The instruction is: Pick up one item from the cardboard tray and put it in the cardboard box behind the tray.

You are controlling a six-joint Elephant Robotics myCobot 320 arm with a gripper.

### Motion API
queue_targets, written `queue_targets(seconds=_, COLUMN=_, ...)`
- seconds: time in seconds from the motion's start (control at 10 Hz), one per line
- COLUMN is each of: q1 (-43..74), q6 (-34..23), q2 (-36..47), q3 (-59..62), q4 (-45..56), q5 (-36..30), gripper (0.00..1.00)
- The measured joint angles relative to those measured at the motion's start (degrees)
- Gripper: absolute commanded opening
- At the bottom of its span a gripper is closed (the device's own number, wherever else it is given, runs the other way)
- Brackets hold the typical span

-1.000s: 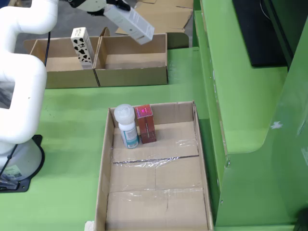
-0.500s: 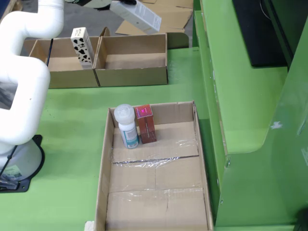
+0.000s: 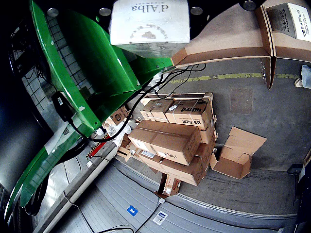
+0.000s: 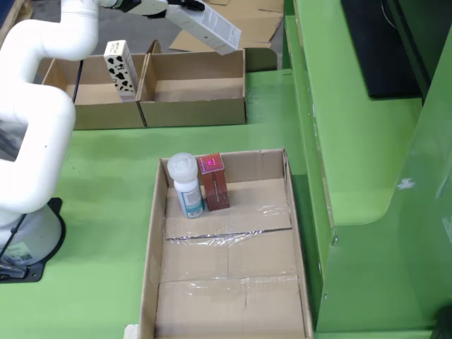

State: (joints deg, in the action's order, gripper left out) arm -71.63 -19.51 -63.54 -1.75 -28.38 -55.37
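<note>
In the view from above, my gripper (image 4: pixel 171 8) is at the top edge, shut on a long white box (image 4: pixel 212 27) that tilts down to the right in the air. The box hangs over the back edge of the empty right-hand cardboard box (image 4: pixel 194 111). The view that rides on the gripper shows the same white box (image 3: pixel 149 22) close up, with "d'Alba" printed on it; the fingers are hidden. The cardboard tray (image 4: pixel 226 282) lies in front and holds a white bottle (image 4: pixel 185 185) and a red box (image 4: pixel 213 181), both upright at its far end.
A left-hand cardboard box (image 4: pixel 92 113) holds an upright cow-patterned carton (image 4: pixel 120 67). The white arm and its base (image 4: pixel 21 233) stand at the left. A raised green wall (image 4: pixel 353 141) runs along the right. The gripper's view looks out over stacked cartons (image 3: pixel 175 138) on the floor.
</note>
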Motion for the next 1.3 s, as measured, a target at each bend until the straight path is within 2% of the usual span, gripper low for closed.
queue_targets(seconds=0.4, q1=0.3, q6=0.3, q2=-0.5, q3=0.0, q4=0.0, q5=0.0, gripper=0.00)
queue_targets(seconds=1.3, q1=1.4, q6=-0.1, q2=-7.1, q3=-0.1, q4=-0.1, q5=0.0, gripper=0.00)
